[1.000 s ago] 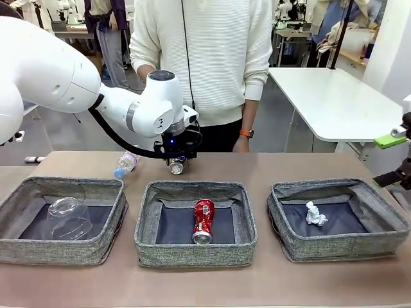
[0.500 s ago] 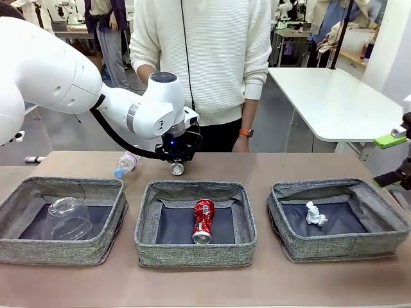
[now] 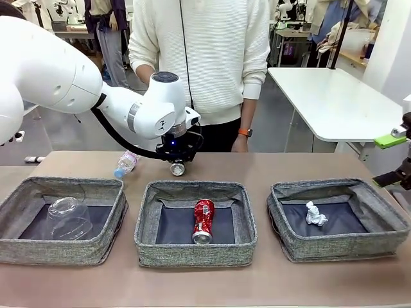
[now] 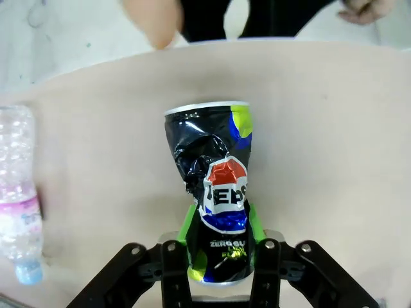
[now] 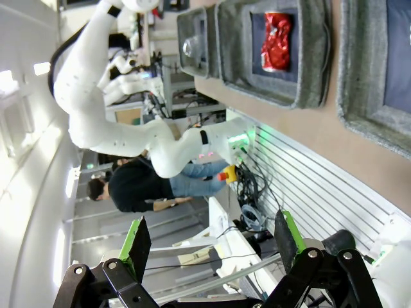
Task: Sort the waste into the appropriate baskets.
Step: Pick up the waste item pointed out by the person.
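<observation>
Grey fabric baskets [image 3: 192,253], three in all, are sitting in a row on the counter [image 3: 270,282], one cradling a clear cup [image 3: 67,217], one a red can [image 3: 203,220], one a paper ball [image 3: 315,213]. Behind them the left hand [image 3: 176,164] is pinching a dark can [image 3: 178,169] tighter than a second earlier, near a single bottle [image 3: 126,164]. Left wrist: green pads [image 4: 188,226] are clamping that crumpled can, lying on the counter. Right wrist: the right hand [image 5: 209,247] is gaping wide, gripping nothing.
</observation>
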You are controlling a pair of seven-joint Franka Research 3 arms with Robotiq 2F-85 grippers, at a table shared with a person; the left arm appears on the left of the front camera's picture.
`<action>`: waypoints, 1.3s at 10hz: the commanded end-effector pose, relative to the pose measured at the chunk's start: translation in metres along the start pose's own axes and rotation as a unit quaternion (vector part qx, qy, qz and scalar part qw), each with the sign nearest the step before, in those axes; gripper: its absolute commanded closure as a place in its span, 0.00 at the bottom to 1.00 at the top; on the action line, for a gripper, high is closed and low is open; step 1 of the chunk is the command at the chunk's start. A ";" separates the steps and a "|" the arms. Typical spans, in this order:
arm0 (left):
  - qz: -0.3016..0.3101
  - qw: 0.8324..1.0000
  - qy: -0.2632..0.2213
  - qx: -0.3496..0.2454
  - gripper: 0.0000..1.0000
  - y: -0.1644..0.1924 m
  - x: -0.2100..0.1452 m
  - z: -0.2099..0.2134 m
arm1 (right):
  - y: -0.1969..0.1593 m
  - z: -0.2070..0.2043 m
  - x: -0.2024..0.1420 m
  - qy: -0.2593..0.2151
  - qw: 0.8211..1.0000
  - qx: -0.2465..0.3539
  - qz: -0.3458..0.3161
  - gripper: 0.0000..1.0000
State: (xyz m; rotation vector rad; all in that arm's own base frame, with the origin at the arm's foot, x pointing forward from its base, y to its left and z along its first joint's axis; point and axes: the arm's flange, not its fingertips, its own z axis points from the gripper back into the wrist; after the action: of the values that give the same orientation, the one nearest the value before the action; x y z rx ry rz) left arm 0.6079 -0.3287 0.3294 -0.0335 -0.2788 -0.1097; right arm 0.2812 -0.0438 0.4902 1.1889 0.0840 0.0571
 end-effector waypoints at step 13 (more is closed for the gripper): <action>-0.074 0.988 -0.128 -0.051 0.67 0.011 -0.174 0.311 | 0.002 0.002 0.001 0.001 1.000 0.008 0.006 0.00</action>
State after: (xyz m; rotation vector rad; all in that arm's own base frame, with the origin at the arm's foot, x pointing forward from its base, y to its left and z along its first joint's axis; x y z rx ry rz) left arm 0.3686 -0.3057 0.5734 -0.1353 -0.5098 -0.2997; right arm 0.2815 -0.0441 0.4909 1.1889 0.0834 0.0578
